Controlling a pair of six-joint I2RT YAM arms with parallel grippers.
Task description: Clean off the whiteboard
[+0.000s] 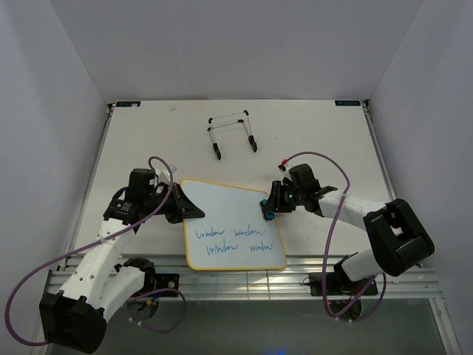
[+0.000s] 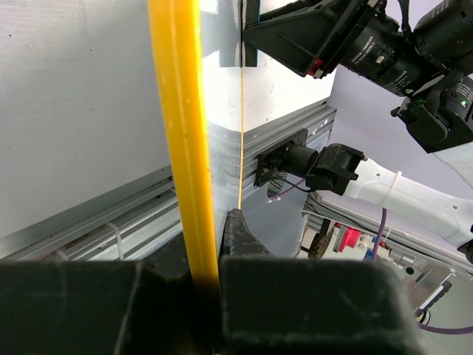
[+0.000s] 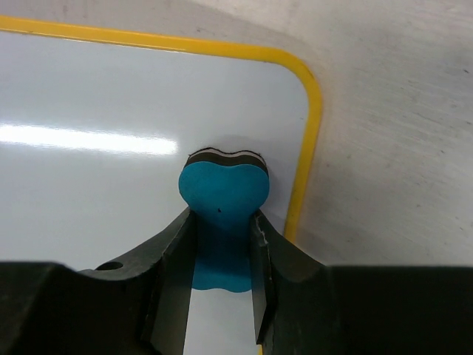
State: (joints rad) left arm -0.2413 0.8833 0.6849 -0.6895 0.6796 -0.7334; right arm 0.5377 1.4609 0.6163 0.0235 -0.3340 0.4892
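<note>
The whiteboard [image 1: 229, 222] lies tilted near the table's front, yellow-framed, with two lines of blue writing on its near half. My left gripper [image 1: 186, 208] is shut on the board's left edge; the left wrist view shows the yellow frame [image 2: 177, 133] pinched between the jaws. My right gripper [image 1: 268, 206] is shut on a blue eraser [image 3: 223, 214], which rests on the board near its right edge, by the far right corner [image 3: 307, 81]. The eraser [image 1: 266, 209] sits above the writing.
A black-and-white wire easel stand [image 1: 232, 132] stands on the table behind the board. White walls enclose the table on the left, right and back. Aluminium rails [image 1: 244, 281] run along the front edge by the arm bases.
</note>
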